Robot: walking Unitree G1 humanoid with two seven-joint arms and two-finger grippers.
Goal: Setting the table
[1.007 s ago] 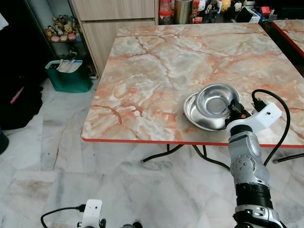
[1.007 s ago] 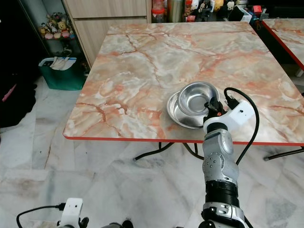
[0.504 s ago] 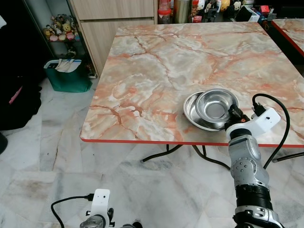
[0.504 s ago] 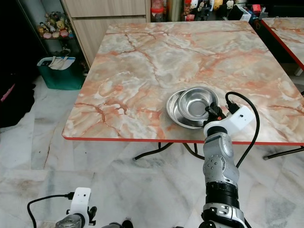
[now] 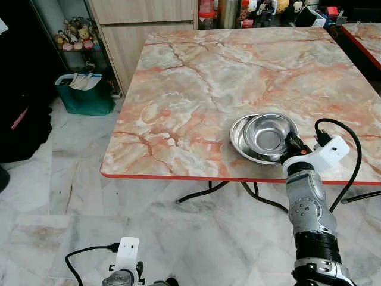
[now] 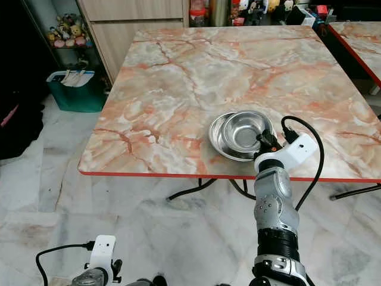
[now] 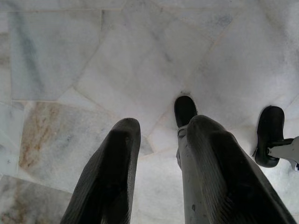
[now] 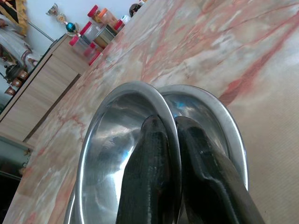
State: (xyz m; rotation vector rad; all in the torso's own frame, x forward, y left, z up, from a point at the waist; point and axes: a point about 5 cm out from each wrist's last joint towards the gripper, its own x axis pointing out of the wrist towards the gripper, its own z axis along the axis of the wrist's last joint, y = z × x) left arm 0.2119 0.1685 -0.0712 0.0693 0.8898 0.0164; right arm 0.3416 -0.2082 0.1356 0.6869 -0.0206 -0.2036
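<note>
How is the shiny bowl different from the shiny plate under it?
The bowl is deeper and narrower, while the plate is shallower and wider, its rim sticking out past the bowl toward the robot's left. The bowl sits on top, the plate lies on the marble table. The right gripper pinches the bowl's rim, not the plate's. Both are round, silvery metal.

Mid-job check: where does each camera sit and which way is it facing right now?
Left eye: on the head, looking forward and down at the table; right arm shows, gripper at the bowl.
Right eye: beside it, same scene; bowl sits in a plate.
Left wrist: faces the floor past its open fingers.
Right wrist: looks along its fingers pinching the bowl's rim.
Shared: eyes and right wrist show bowl, plate, table.
</note>
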